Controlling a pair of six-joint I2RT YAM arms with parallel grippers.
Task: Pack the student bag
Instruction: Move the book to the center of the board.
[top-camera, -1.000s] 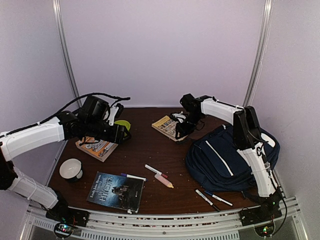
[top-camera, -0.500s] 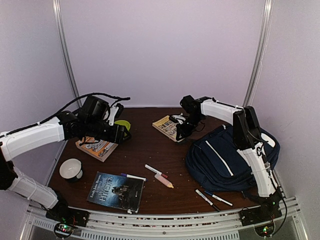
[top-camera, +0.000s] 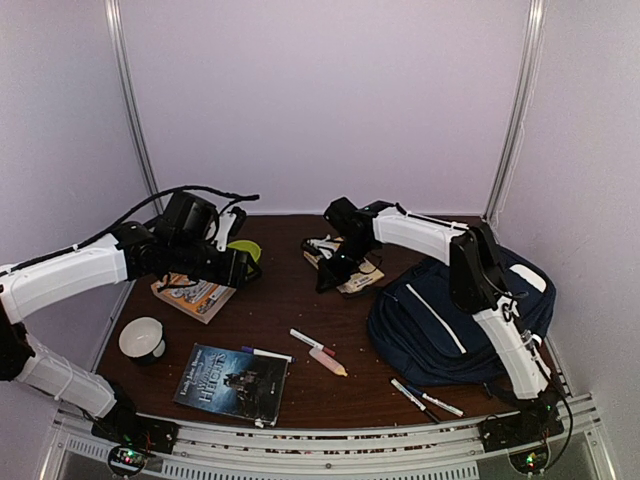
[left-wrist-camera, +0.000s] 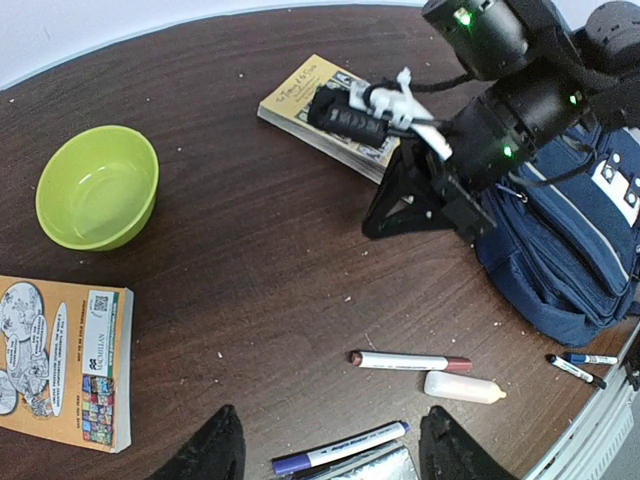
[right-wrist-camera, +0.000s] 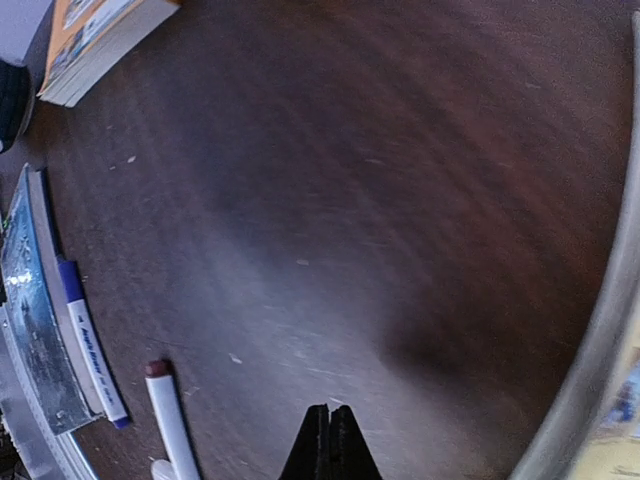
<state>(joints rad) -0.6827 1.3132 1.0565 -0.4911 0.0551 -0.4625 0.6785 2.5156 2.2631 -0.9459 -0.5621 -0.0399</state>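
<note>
The student bag (top-camera: 455, 320), navy with a white stripe, lies at the right of the table and also appears in the left wrist view (left-wrist-camera: 570, 260). My right gripper (top-camera: 325, 280) is left of the bag, beside a yellow book (top-camera: 352, 272). It hangs low over bare wood, shut with nothing between its tips (right-wrist-camera: 330, 412). My left gripper (top-camera: 245, 268) hovers at the left by a green bowl (left-wrist-camera: 97, 187). It is open (left-wrist-camera: 330, 455) with nothing held, above a purple marker (left-wrist-camera: 340, 447).
A red-capped marker (left-wrist-camera: 410, 361) and a pale tube (left-wrist-camera: 462, 388) lie mid-table. An orange book (top-camera: 195, 297), a white cup (top-camera: 142, 338) and a dark book (top-camera: 232, 383) sit at the left. Two pens (top-camera: 425, 398) lie by the front edge.
My right arm has swung left from the bag's top edge across the yellow book, and its jaws have closed. The left arm has stayed still.
</note>
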